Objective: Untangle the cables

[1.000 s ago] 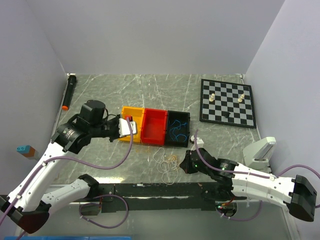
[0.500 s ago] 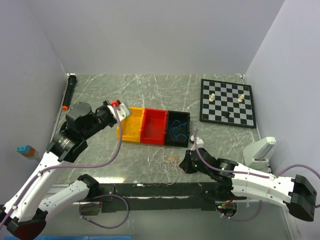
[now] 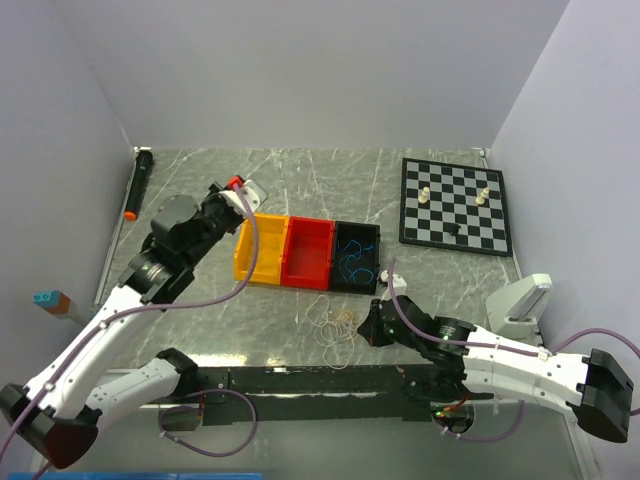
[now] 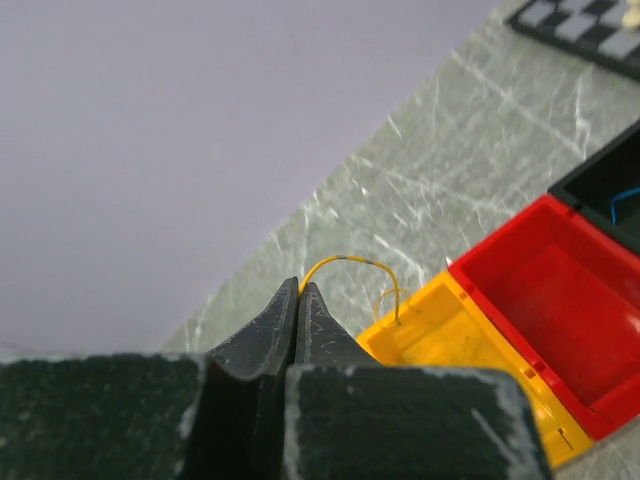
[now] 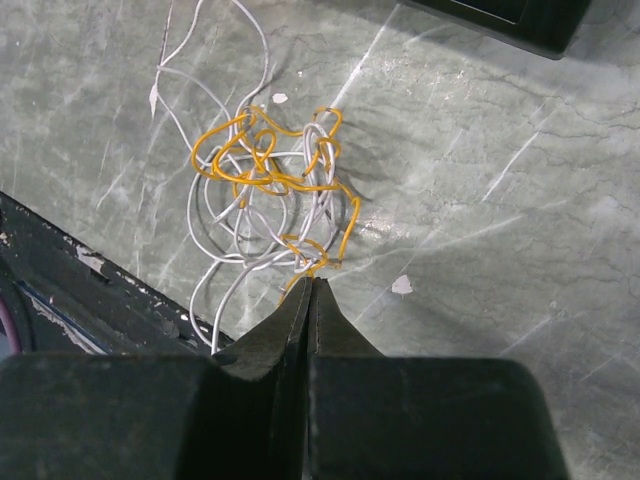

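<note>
Left fingers [image 4: 262, 342] pinch a thin yellow cable [image 4: 347, 260].

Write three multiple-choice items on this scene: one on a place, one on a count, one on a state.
1. Where does the blue cable lie?
A in the black bin
B on the chessboard
C in the red bin

2. How many plastic bins stand in the row?
A two
B three
C five

3. The left end effector is:
A wide open
B shut on a yellow wire
C shut on a chess piece

Key:
1 A, blue loops lie on the black floor.
2 B, yellow, red and black sit side by side.
3 B, the wire arcs out from its closed tips.
</note>
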`<state>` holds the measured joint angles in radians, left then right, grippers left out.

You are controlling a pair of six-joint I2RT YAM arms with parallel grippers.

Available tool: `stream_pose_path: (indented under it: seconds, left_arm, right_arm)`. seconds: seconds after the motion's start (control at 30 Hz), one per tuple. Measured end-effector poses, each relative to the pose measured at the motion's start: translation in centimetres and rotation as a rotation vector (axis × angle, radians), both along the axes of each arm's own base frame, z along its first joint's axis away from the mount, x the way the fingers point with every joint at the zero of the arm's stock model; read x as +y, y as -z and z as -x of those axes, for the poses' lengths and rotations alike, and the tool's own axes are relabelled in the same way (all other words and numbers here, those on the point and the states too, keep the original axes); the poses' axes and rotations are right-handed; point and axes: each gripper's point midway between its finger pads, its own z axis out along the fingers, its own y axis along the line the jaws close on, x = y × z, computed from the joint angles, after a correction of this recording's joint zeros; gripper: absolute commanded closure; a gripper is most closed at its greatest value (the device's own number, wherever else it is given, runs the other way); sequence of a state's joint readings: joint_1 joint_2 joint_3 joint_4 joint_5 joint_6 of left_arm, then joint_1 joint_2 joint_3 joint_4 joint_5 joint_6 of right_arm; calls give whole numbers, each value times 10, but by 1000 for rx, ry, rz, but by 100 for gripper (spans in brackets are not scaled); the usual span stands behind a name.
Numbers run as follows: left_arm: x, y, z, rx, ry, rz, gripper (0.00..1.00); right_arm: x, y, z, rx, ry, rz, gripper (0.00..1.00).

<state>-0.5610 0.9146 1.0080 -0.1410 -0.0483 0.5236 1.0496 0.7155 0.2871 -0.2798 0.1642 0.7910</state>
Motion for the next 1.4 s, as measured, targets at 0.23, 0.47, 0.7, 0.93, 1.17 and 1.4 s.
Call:
stream_pose_path:
  seconds: [0.23, 0.47, 0.7, 0.93, 1.17, 1.4]
  left_arm:
    - [-4, 78, -28, 152, -43, -90, 74]
    - [-1, 139, -58, 341, -88, -152, 51]
    - [-17, 117, -62, 369, -9, -110, 3]
    - [-64, 114, -3, 473, 332, -123, 3]
    - [-136, 136, 118, 554, 804, -256, 1]
    - [-146, 216, 156, 745, 899, -386, 17]
  right_arm:
    - [1, -3, -1, -9, 0, -15, 100]
    - [3, -7, -2, -23, -5, -28, 100]
    - [9, -13, -4, -43, -22, -52, 100]
    - [16, -20, -4, -70, -62, -80, 100]
    - [27, -32, -2, -103, -121, -120, 100]
    - [32, -34, -1, -112, -158, -126, 100]
